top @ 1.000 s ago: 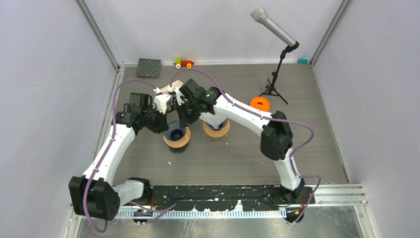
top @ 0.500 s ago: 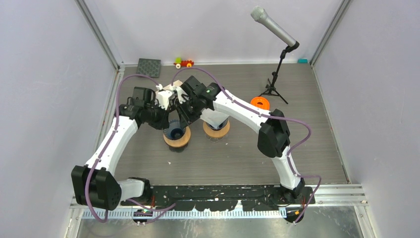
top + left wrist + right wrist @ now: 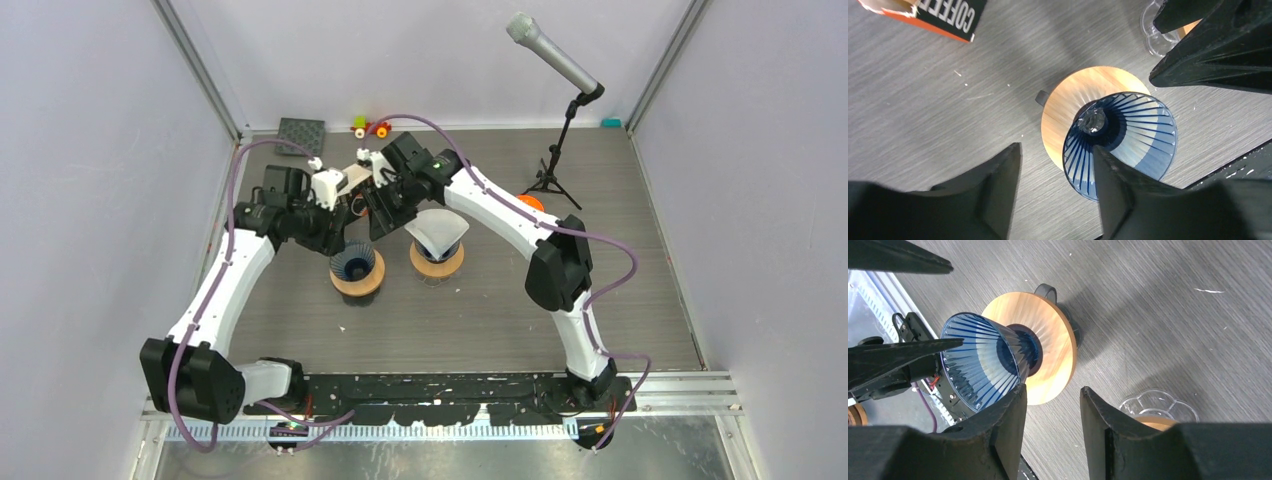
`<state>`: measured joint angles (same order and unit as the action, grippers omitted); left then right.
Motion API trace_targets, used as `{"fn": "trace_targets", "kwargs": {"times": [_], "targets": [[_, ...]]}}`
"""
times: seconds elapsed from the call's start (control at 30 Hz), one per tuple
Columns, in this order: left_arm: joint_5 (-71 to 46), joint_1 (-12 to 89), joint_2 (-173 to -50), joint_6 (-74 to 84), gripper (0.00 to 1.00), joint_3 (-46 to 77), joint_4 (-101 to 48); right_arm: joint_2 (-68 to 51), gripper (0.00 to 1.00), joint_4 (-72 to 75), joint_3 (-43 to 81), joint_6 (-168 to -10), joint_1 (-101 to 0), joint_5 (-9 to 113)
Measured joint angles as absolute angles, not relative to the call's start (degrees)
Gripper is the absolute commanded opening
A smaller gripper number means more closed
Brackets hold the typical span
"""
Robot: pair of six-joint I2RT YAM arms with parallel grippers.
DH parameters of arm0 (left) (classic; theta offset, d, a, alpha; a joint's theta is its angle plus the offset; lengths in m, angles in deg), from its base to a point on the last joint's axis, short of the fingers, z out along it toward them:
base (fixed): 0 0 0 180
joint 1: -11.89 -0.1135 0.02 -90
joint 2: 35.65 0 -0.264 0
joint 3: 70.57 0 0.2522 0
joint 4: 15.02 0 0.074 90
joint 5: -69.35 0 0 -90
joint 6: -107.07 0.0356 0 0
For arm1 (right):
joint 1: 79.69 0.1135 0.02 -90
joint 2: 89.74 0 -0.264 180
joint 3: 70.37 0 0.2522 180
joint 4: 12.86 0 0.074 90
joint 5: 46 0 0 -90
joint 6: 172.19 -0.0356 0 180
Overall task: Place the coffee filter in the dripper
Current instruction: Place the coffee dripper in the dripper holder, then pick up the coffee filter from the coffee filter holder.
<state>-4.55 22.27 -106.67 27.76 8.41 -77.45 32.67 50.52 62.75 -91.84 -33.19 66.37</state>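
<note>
A blue ribbed dripper [image 3: 355, 265] stands on a round wooden base [image 3: 1068, 110] mid-table. Its inside [image 3: 1128, 145] shows bare ribs and the drain hole, with no paper in it. My left gripper [image 3: 1055, 150] hangs open above its left rim, empty. From the far side my right gripper [image 3: 1053, 390] is open too, nothing between its fingers, with the dripper [image 3: 980, 360] just left of them. In the top view both grippers [image 3: 330, 228] [image 3: 378, 212] hover behind the dripper. A white paper coffee filter sits in a second dripper, right of the blue one.
A pale cone [image 3: 437, 232] on a second wooden ring stands right of the blue dripper; it is a paper coffee filter. A coffee-filter box [image 3: 923, 15] lies behind. Microphone stand [image 3: 552, 175], orange disc [image 3: 530, 203], black mat [image 3: 300, 136] and toy train [image 3: 370, 127] sit at the back.
Both grippers went from shut to open. Both arms pulled back from over the blue dripper toward the far side, and the right arm uncovered the pale cone.
</note>
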Motion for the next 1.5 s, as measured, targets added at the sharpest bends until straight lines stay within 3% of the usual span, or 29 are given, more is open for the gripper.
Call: {"fn": "trace_targets", "kwargs": {"times": [0.13, 0.3, 0.7, 1.03, 1.5], "targets": [[-4.70, 22.07, -106.67, 26.45, 0.74, 11.12, -77.32, 31.84, 0.51, 51.09, 63.10, -91.80, -34.30, 67.73], [-5.32, 21.06, -109.12, 24.70, 0.75, 16.62, -76.01, 30.90, 0.52, 52.93, 67.23, -90.92, -34.94, 69.56], [-5.05, 17.68, -130.78, 23.63, 0.47, 33.50, -71.07, 22.96, 0.52, 55.73, 69.94, -86.79, -34.94, 72.16], [-3.52, 15.49, -141.60, 26.10, 0.45, 42.52, -73.03, 18.00, 0.50, 56.23, 63.79, -84.89, -38.26, 72.25], [-4.73, 15.90, -145.38, 27.24, 0.45, 41.93, -72.38, 17.87, 0.48, 54.59, 58.66, -86.02, -41.98, 75.35]]}}
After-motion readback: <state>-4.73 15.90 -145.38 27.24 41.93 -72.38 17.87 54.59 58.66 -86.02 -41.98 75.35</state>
